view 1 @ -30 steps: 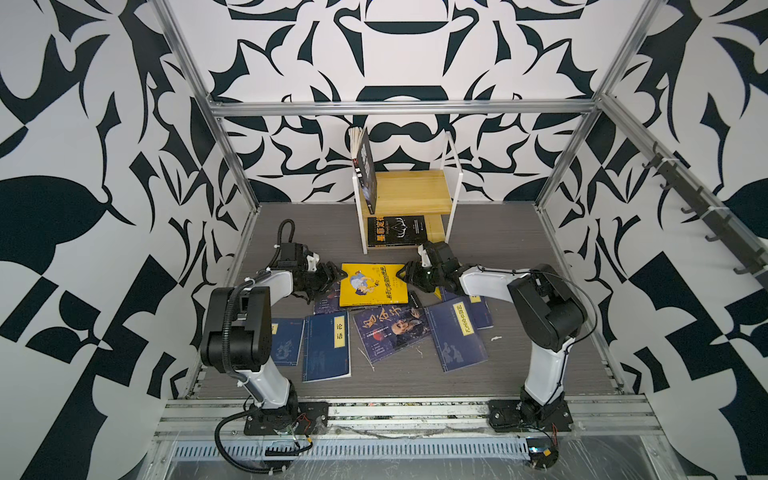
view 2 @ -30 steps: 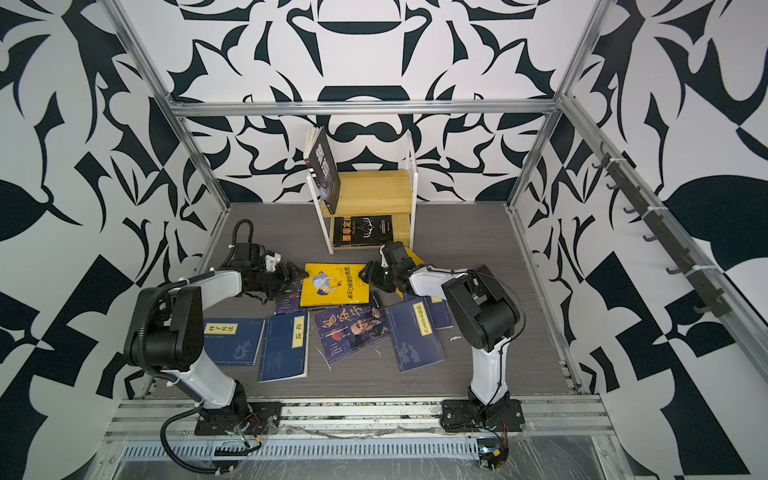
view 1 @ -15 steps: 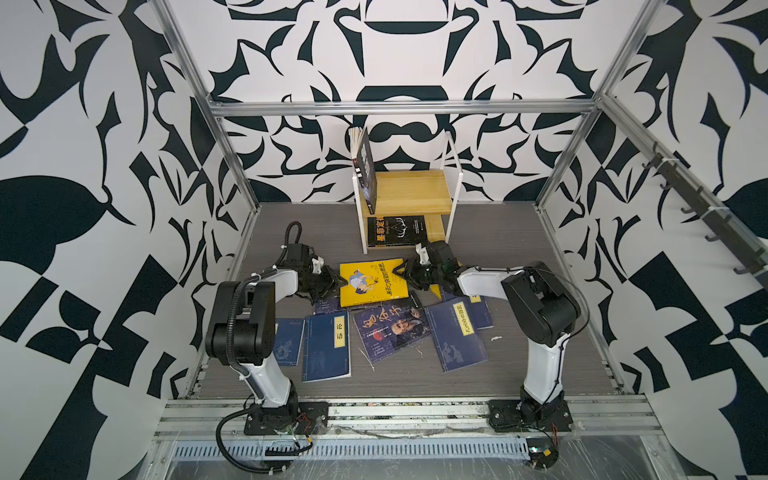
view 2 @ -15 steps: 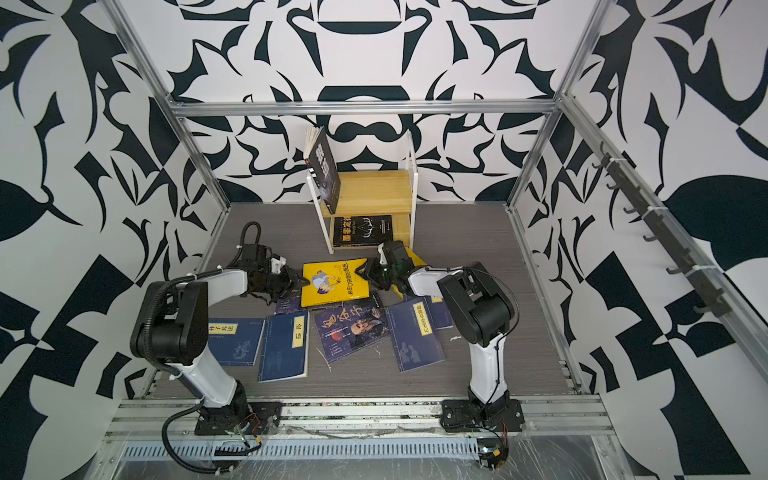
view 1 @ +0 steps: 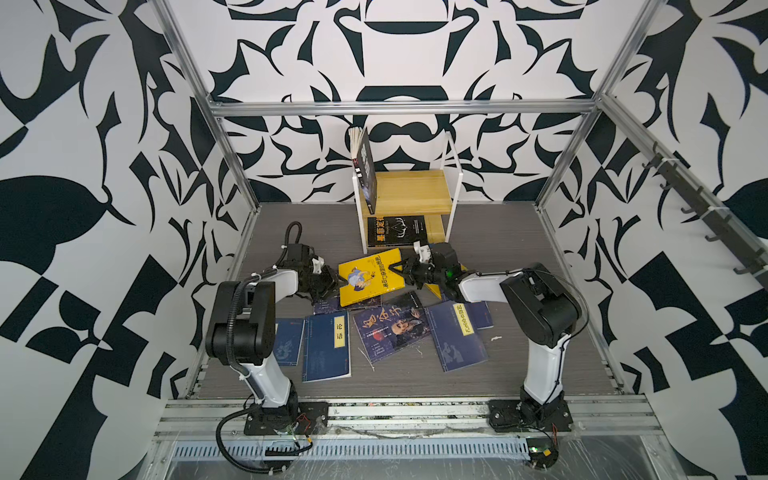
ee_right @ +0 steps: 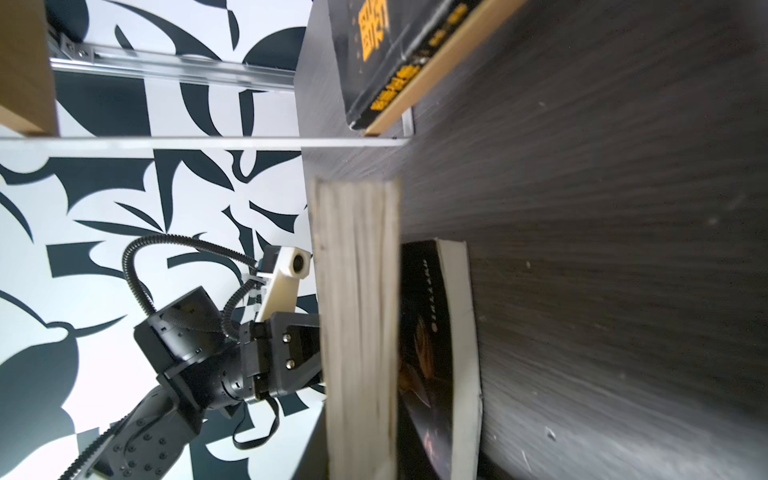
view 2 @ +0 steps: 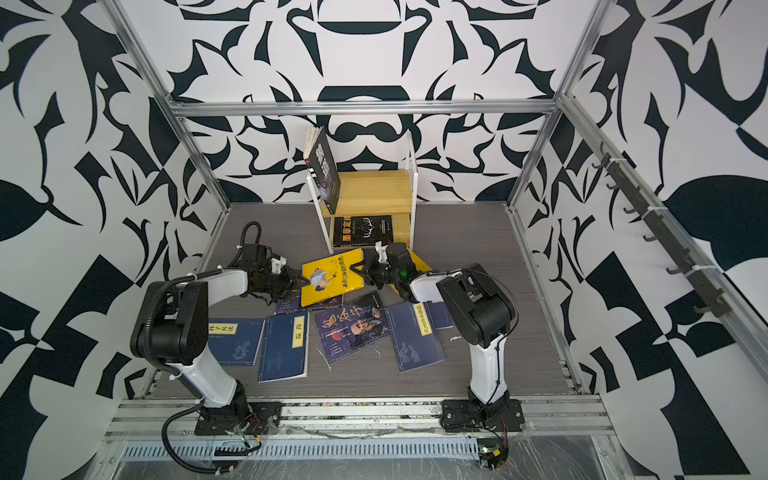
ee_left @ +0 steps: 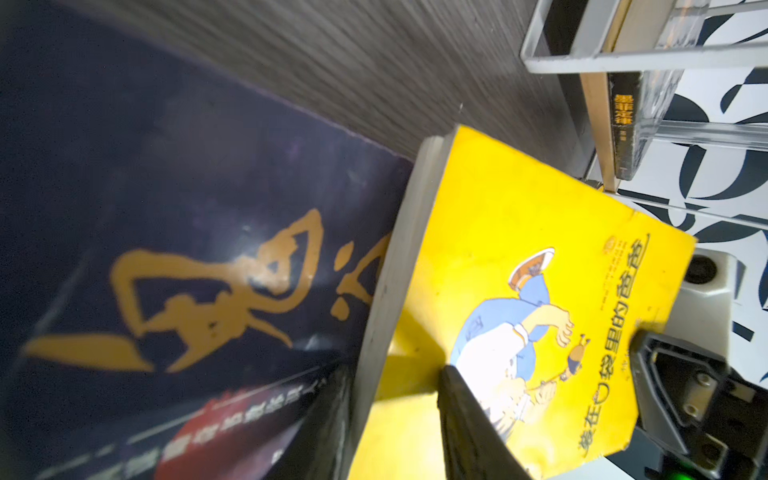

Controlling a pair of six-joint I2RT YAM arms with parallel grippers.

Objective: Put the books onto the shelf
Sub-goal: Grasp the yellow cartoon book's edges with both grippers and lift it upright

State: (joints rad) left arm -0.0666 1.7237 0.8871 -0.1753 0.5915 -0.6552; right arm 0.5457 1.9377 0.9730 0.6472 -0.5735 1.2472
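Observation:
A bright yellow book (view 1: 370, 277) with a cartoon figure lies tilted on other books (view 1: 392, 330) in front of the shelf (view 1: 409, 193). My left gripper (view 1: 334, 283) is part open at its left edge. In the left wrist view one finger (ee_left: 469, 415) is over the yellow cover (ee_left: 519, 249) and the other sits under the page block. My right gripper (view 1: 395, 268) is at the book's right edge with a finger over the cover. The right wrist view shows the page edge (ee_right: 357, 311), the shelf and the left gripper.
Several navy books (view 1: 326, 347) lie flat on the grey floor between the arm bases. A black book (view 1: 365, 174) leans upright on the shelf's upper board, and another (view 1: 395, 230) lies on the lower one. A second yellow book (view 1: 434, 291) is under the right arm.
Both grippers are still at the yellow book's edges. Their jaws have narrowed, and the right one has taken hold of the book.

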